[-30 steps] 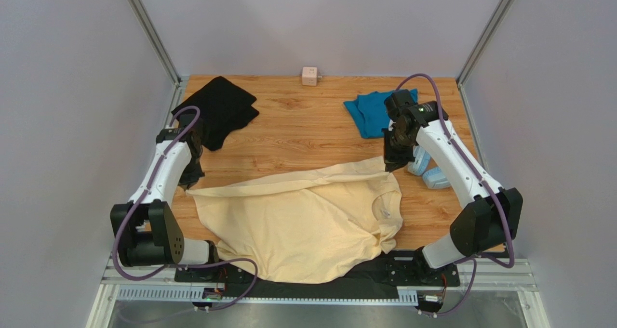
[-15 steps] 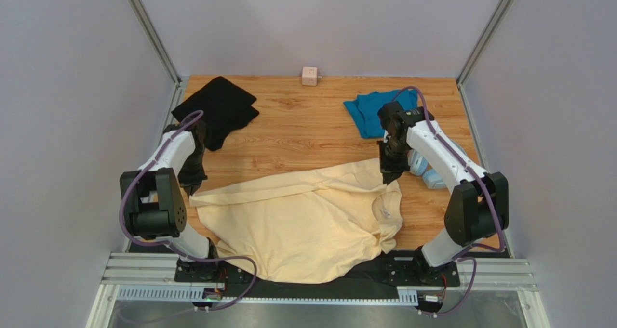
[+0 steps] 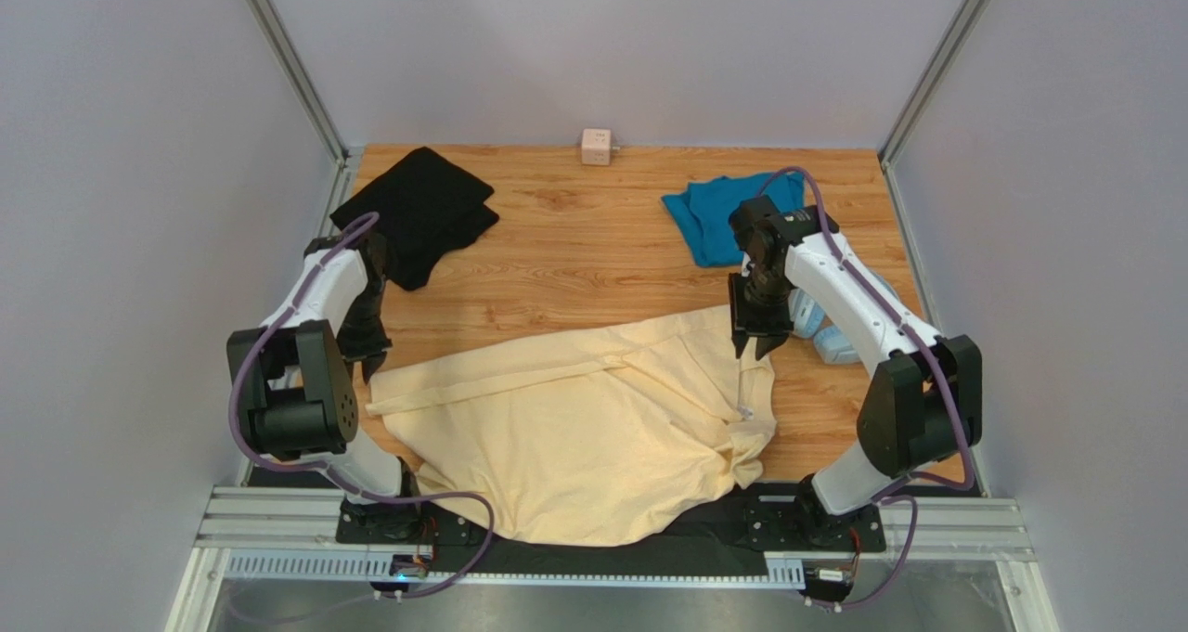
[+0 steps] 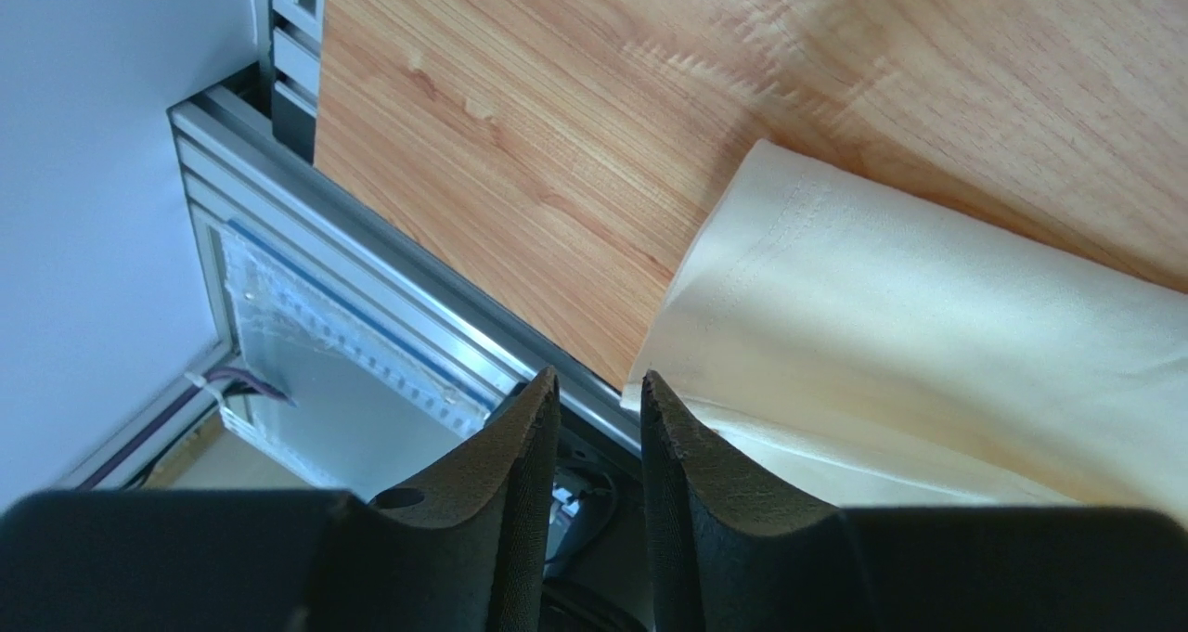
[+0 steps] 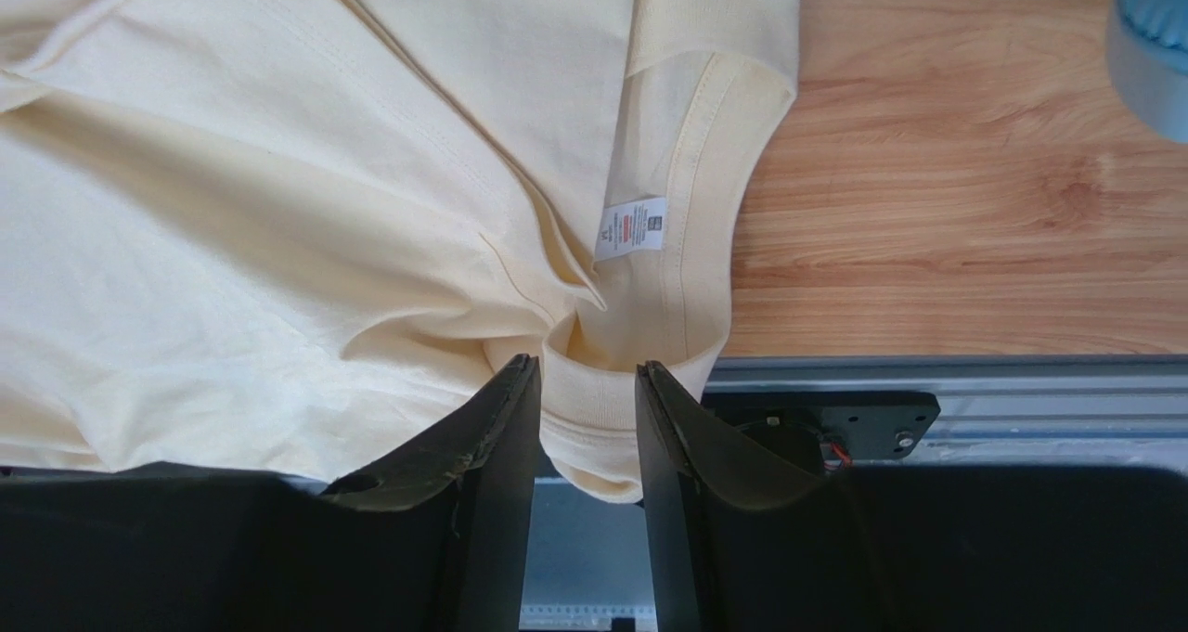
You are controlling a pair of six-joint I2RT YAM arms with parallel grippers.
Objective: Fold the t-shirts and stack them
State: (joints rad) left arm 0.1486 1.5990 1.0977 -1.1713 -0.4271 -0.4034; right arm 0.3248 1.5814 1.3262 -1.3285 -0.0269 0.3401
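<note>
Left jaws: the left gripper [image 4: 597, 389] was narrowly parted and empty, beside the cream shirt's [image 3: 586, 423] corner.
Right jaws: the right gripper [image 5: 586, 375] was the same, above the collar [image 5: 697, 242].
Shirt: it lay rumpled on the bench [image 3: 586, 242], hem over the near edge.
Risk: a pinch at the bunched collar could catch extra layers and skew the fold.

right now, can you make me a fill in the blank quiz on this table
The largest t-shirt, spread at the near edge of the table, is ___ in colour. The black t-shirt lies at its far ___ corner. The light-blue headphones lie on its ___ side.
Missing words: cream-yellow, left, right.
</note>
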